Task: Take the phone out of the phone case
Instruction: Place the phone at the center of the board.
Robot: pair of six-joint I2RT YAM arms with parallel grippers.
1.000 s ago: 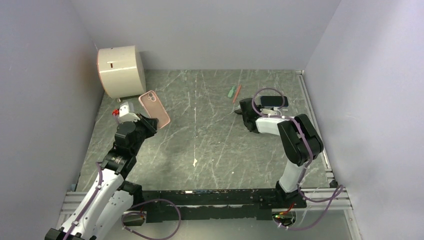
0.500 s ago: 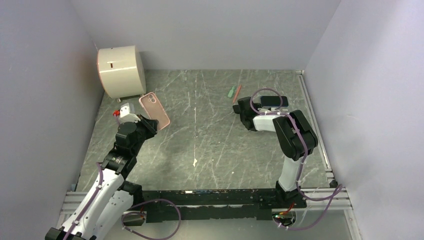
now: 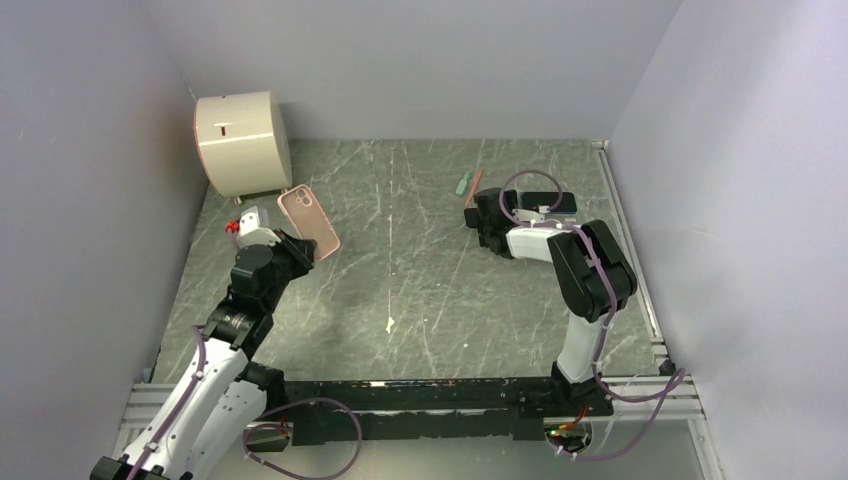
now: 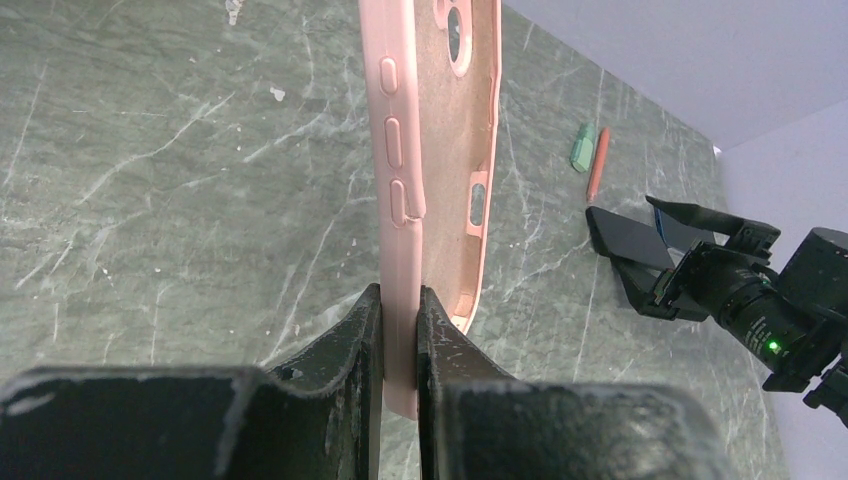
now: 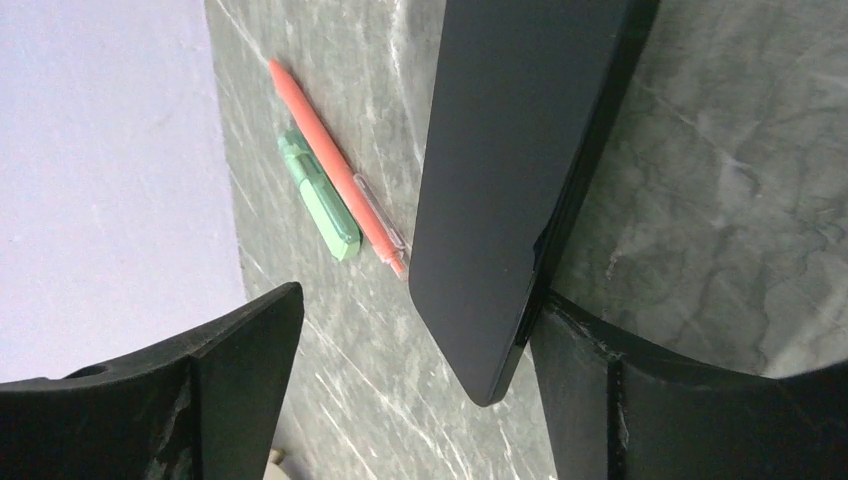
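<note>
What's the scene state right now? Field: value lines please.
left gripper: shut on edge of empty pink silicone phone case
right gripper: open
black slab phone: out of the case, between the right jaws, against one finger
grey marble-pattern table: coral pen and green marker side by side
task: phone and case apart

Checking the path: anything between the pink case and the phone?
Top view: only bare table between pink case and phone; the pens lie just off that line, farther back.
</note>
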